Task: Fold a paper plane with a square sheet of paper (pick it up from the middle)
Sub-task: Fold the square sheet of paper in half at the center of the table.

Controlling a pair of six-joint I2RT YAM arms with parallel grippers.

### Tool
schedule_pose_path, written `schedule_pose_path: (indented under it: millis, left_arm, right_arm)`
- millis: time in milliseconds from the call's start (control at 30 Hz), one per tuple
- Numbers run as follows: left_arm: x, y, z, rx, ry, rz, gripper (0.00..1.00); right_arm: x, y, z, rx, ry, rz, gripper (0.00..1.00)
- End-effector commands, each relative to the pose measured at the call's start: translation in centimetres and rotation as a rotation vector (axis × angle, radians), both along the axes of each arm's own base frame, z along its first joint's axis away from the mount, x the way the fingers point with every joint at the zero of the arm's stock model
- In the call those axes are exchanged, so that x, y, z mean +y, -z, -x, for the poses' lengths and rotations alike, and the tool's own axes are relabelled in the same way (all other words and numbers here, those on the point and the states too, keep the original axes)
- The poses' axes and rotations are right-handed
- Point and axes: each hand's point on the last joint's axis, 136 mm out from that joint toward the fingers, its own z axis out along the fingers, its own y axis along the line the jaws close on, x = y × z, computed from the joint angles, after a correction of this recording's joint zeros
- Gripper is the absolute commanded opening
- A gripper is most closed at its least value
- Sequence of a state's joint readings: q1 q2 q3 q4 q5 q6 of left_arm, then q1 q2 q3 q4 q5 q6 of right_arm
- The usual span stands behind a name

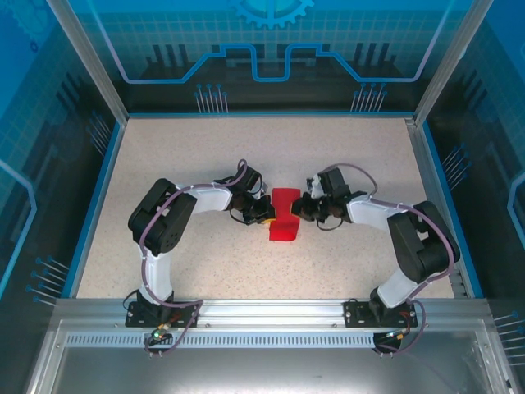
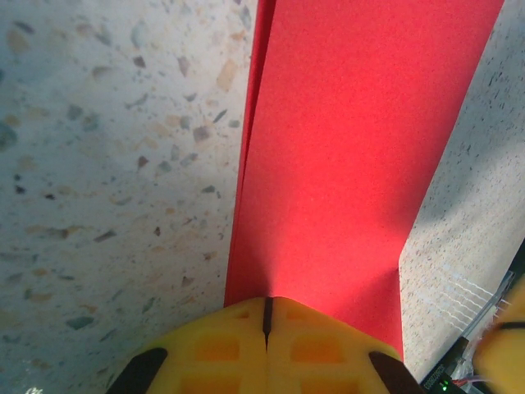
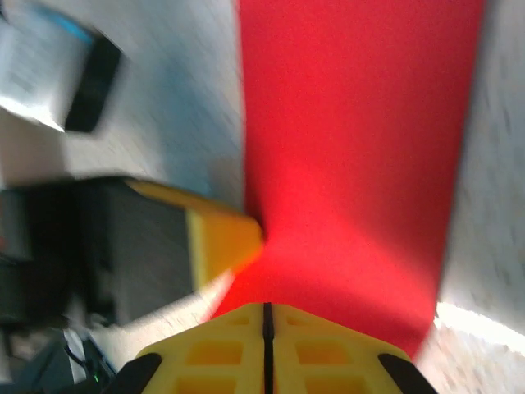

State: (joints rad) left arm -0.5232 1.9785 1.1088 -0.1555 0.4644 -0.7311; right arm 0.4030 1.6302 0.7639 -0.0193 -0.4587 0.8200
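The speckled surface (image 1: 197, 156) has open room out to its blue rim (image 1: 262, 114) on every side. The left arm (image 1: 164, 217) and right arm (image 1: 418, 238) bend inward to one red sheet of paper (image 1: 285, 215) at the middle, folded into a layered strip. Two claws, left claw (image 1: 266, 217) and right claw (image 1: 302, 207), are each closed, the left pressing on it near its left edge, the right moving over it. Their fingertips hide parts of the sheet, and the right wrist view is blurred.

We see the square sheet of paper (image 1: 284, 215), bright red and plain, folded over itself into a long narrow strip; two layers show along one long edge in the left wrist view; it sits at the middle of the table (image 1: 205, 164), its near end wider.
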Motion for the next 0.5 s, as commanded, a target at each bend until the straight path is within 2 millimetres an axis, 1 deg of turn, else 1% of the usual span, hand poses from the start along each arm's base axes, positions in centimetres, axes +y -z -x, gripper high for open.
schedule_pose_path:
  millis: [0, 167, 467]
  left_arm:
    - [5.8, 7.7, 6.0, 0.227, -0.031, -0.311, 0.0]
    - [5.7, 7.8, 6.1, 0.228, -0.032, -0.313, 0.0]
    - [5.8, 8.0, 6.3, 0.235, -0.036, -0.319, 0.0]
  right_arm:
    - [0.7, 1.1, 2.1, 0.096, -0.017, -0.036, 0.09]
    - [0.8, 2.4, 3.5, 0.143, -0.04, -0.024, 0.09]
    - [-0.5, 4.9, 5.6, 0.224, -0.051, 0.056, 0.09]
